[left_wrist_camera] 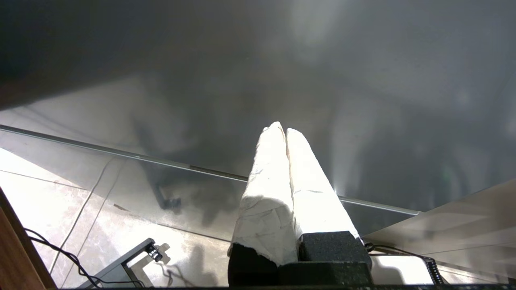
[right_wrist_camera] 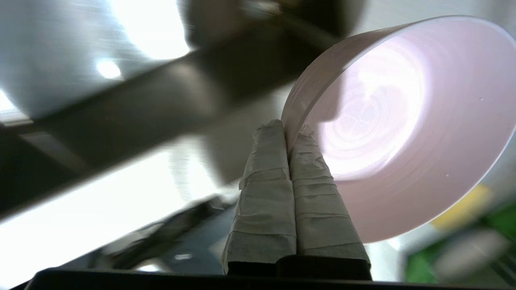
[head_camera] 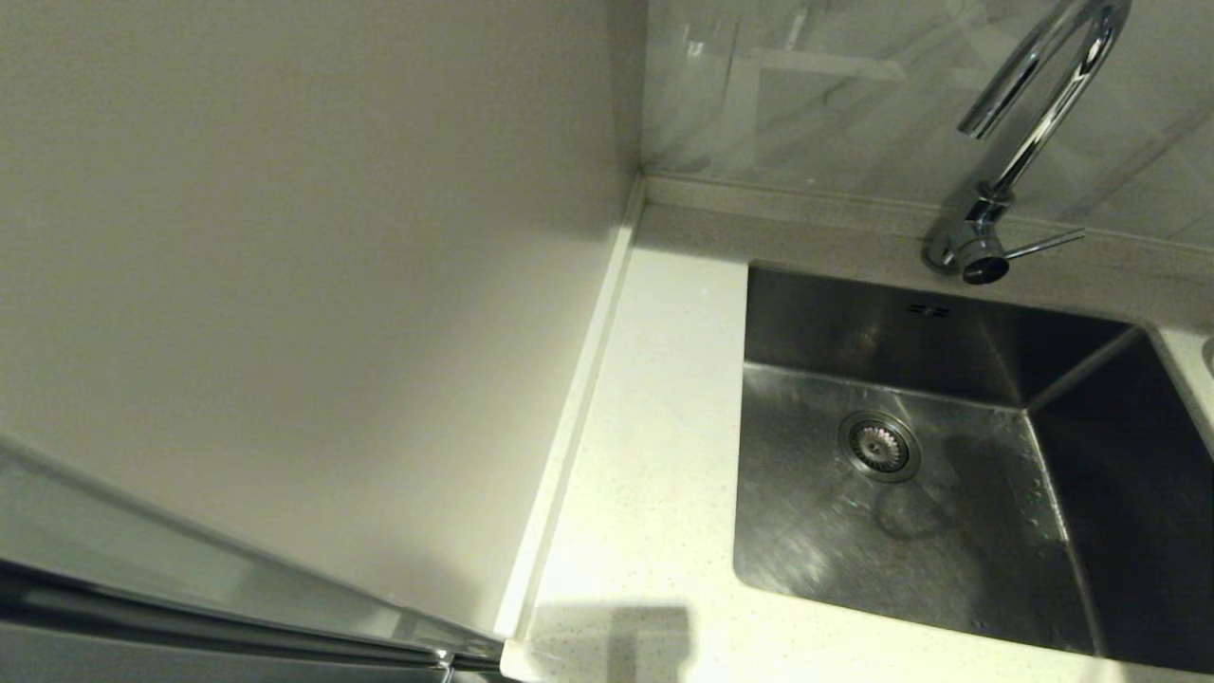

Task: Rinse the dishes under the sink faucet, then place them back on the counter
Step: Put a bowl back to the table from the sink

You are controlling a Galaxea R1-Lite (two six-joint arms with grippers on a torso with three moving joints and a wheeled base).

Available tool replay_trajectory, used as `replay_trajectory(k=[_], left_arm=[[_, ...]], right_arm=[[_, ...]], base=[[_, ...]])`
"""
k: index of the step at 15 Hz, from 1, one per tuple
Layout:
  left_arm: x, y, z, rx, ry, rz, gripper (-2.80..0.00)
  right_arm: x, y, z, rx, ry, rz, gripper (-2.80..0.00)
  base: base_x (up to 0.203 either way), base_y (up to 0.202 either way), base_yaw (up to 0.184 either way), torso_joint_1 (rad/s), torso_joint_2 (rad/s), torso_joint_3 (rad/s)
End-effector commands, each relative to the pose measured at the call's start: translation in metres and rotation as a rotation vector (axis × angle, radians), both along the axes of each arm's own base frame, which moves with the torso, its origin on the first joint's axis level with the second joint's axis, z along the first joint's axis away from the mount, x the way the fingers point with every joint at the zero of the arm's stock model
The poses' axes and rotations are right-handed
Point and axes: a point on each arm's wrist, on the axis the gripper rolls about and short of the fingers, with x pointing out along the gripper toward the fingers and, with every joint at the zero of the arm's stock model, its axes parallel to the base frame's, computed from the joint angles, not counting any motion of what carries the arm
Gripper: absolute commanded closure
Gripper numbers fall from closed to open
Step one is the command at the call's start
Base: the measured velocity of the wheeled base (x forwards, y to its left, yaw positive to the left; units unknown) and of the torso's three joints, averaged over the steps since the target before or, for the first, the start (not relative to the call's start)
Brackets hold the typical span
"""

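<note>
Head view: sink holds no bowl; only the drain strainer and a faint wet-looking patch on the basin floor beside it. No water is seen running from the faucet; its lever sticks out sideways. The counter left of the sink carries no dishes in this view. Neither arm shows here.

Right wrist view: right gripper has its taped fingers pressed together on the rim of the pink bowl, one finger outside the wall, one inside. The bowl is tilted steeply, its hollow facing the camera. The surroundings are smeared; where the bowl sits relative to the sink cannot be told, except that it is outside the head camera's field.

Left wrist view: left gripper is closed on nothing, fingertips touching, pointing at a glossy dark panel above a tiled floor. Judged parked, off to the side.

Progress, as a judgement: one bowl is in hand, but whether it is rinsed cannot be told. The mint and blue bowls appear in no view, so their status is unknown. Nothing is set back on the visible counter. Remaining at the least: bring the pink bowl to the faucet or to the counter, then deal with the other two.
</note>
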Motion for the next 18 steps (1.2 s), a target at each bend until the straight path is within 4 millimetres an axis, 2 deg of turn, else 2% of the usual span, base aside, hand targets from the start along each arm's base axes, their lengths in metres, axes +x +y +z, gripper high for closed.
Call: replay_trajectory(k=[1, 4, 7, 10, 15, 18], left_arm=[[0.000, 0.000, 0.000, -0.001, -0.003, 0.000, 0.00], [0.000, 0.000, 0.000, -0.001, -0.005, 0.000, 0.00], [0.000, 0.000, 0.000, -0.001, -0.003, 0.000, 0.00], [0.000, 0.000, 0.000, -0.001, -0.003, 0.000, 0.00], [0.000, 0.000, 0.000, -0.001, -0.004, 0.000, 0.00], [0.000, 0.000, 0.000, -0.001, -0.003, 0.000, 0.00]], right_arm=[[-0.025, -0.011, -0.007, -0.038, 0.066, -0.101, 0.00], [-0.026, -0.022, -0.019, -0.029, 0.136, -0.167, 0.00], [-0.004, -0.042, -0.033, -0.025, 0.180, -0.211, 0.00], [0.014, -0.068, -0.058, -0.034, 0.221, -0.270, 0.00], [0.016, -0.096, -0.104, -0.064, 0.287, -0.368, 0.00], [0.017, -0.109, -0.121, -0.064, 0.277, -0.407, 0.00]], base=[[0.000, 0.000, 0.000, 0.000, 0.00, 0.000], [0.000, 0.000, 0.000, 0.000, 0.00, 0.000], [0.000, 0.000, 0.000, 0.000, 0.00, 0.000], [0.000, 0.000, 0.000, 0.000, 0.00, 0.000], [0.000, 0.000, 0.000, 0.000, 0.00, 0.000], [0.000, 0.000, 0.000, 0.000, 0.00, 0.000]])
